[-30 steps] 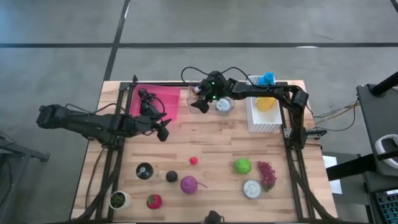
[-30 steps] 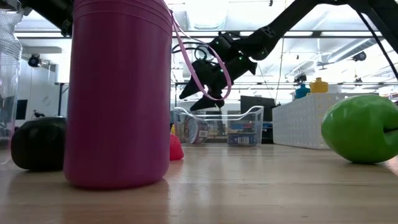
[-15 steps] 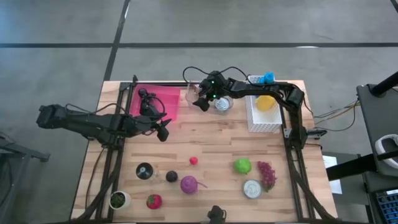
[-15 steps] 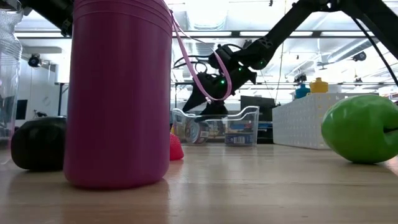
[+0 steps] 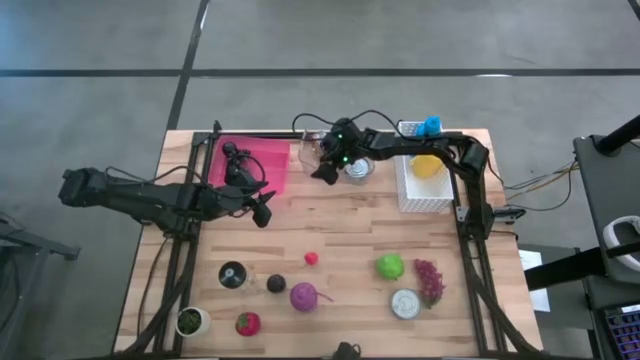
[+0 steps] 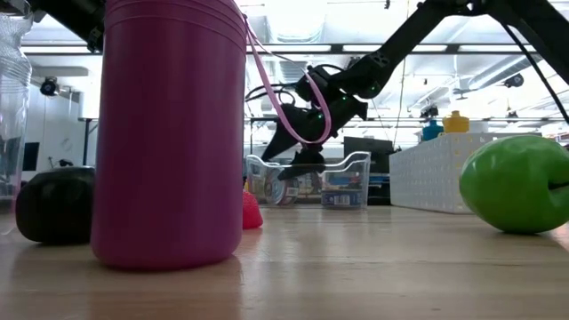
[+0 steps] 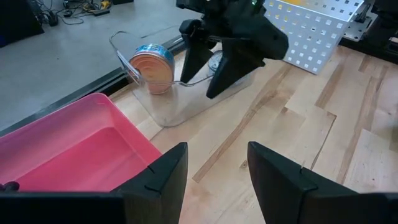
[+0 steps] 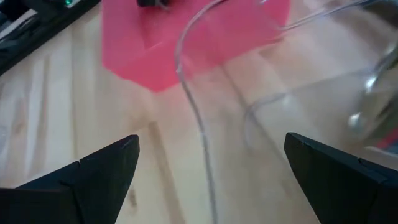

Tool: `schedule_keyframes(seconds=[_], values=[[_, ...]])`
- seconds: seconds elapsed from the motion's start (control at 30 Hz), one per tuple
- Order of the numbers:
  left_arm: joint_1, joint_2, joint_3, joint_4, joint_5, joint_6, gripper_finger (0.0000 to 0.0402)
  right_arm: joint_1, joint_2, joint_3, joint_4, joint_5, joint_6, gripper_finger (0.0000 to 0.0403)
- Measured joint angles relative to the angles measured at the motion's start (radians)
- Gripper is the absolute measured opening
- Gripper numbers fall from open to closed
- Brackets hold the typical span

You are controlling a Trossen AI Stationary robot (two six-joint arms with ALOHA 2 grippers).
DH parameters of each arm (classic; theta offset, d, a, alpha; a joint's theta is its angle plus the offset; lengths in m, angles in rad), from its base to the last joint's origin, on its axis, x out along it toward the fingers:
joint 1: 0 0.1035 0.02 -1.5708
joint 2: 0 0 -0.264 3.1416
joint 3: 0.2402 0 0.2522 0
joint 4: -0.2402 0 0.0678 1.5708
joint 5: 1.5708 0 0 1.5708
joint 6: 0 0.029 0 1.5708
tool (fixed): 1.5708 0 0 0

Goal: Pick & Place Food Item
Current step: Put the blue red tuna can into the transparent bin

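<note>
A clear plastic container (image 5: 340, 160) stands at the table's far middle, beside the pink tray (image 5: 250, 165), with a tin can (image 7: 152, 65) lying inside it. My right gripper (image 5: 322, 170) hangs open at the container's left end; its fingers straddle the clear near side wall and dip to rim height (image 6: 298, 163). My left gripper (image 5: 262, 208) waits open above the wood near the pink tray, with nothing between its fingers (image 7: 214, 180). Loose food lies along the near side: a small red piece (image 5: 312, 258), a green apple (image 5: 390, 266), purple grapes (image 5: 430, 280).
A white perforated basket (image 5: 425, 182) holding a yellow item stands right of the container. Near the front edge are a purple item (image 5: 303, 296), a dark ball (image 5: 276, 284), two cans (image 5: 405, 303) (image 5: 233, 274), a strawberry (image 5: 247, 323) and a small pot (image 5: 190, 320). Bare wood lies mid-table.
My right gripper has sunk toward the clear container and rolled slightly, staying open; its lower finger now reaches the container's rim. My left arm has kept still.
</note>
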Motion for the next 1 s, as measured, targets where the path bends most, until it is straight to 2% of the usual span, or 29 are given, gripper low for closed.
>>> schedule_keyframes(seconds=[0.43, 1.0], values=[[0.0, 0.0, 0.0, 0.0, 0.0, 0.0, 0.0174, 0.03, -0.006, 0.0, -0.118, -0.083, -0.028, 0.04], [0.0, 0.0, 0.0, -0.001, 0.0, 0.0, 0.0173, 0.062, -0.087, -0.009, -0.287, -0.068, -0.122, 0.04]])
